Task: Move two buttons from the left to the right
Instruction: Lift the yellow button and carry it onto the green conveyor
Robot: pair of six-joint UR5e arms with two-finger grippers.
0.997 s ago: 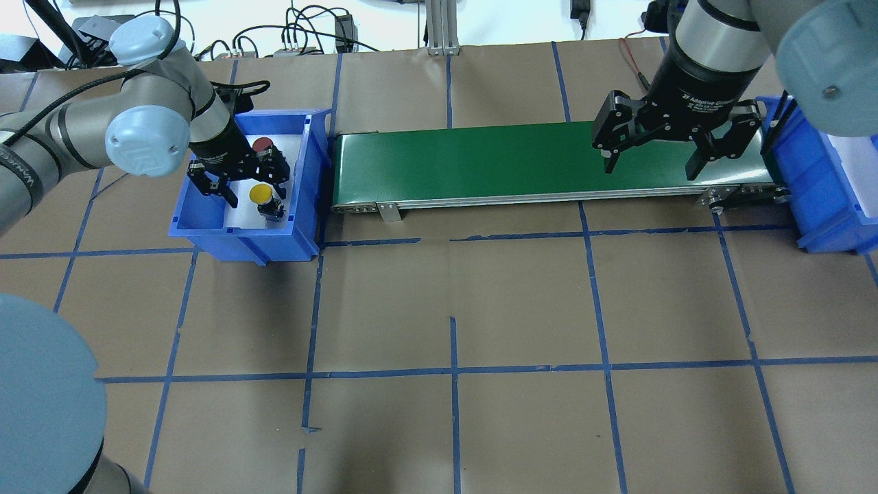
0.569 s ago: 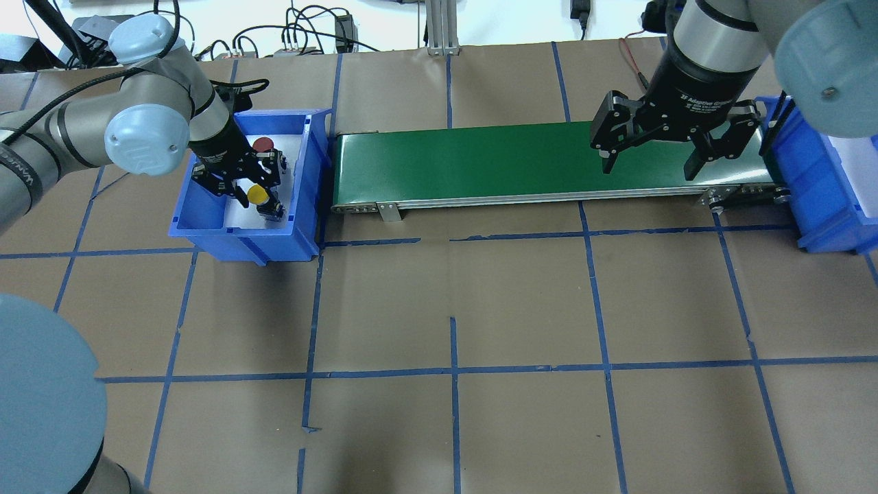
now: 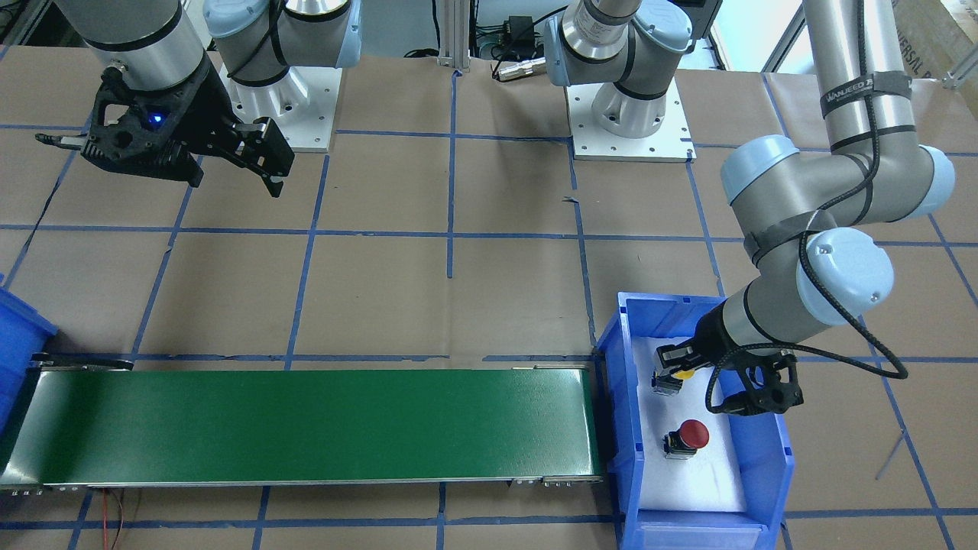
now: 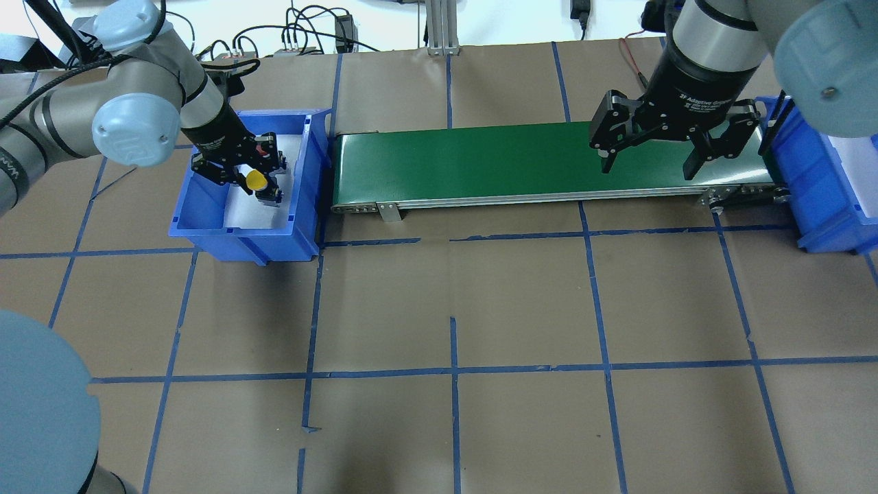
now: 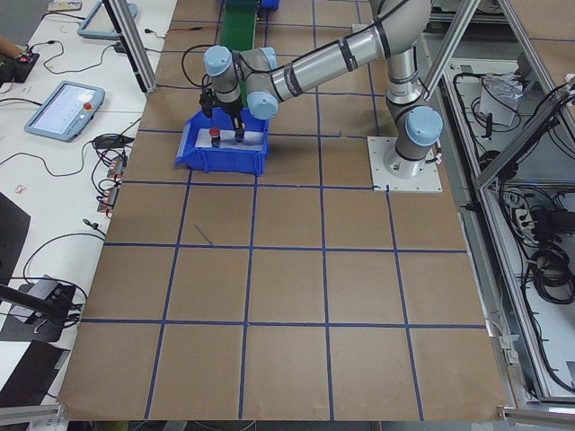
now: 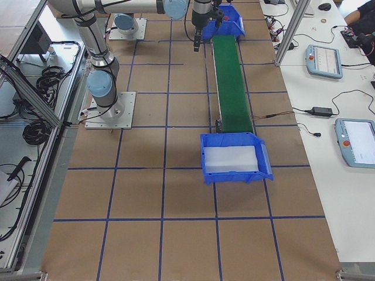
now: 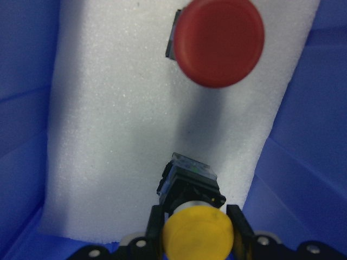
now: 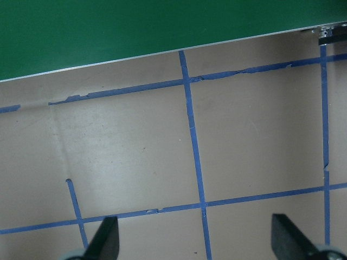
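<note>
Left gripper [image 4: 255, 180] pinched on yellow button [image 7: 198, 237] inside left blue bin [image 4: 206, 237], nearer its belt-side wall — red button [image 7: 219, 42] sits apart on foam [image 7: 108, 135]. Right gripper [image 4: 651, 165] spread wide, empty, over tabletop beside conveyor [image 4: 480, 165].

The light is bright and even, coming from above, and the shadows are soft and faint. In the left wrist view the yellow button [image 7: 198, 235] is close and blurred. The red button [image 7: 219, 40] has soft edges and casts a dim shadow down the white foam [image 7: 108, 135]. In the overhead view the near arm joint [image 4: 41, 405] is a large unfocused shape, and a pale sheen lies on the tabletop [image 4: 384, 446]. The side views show things small, with little detail.
</note>
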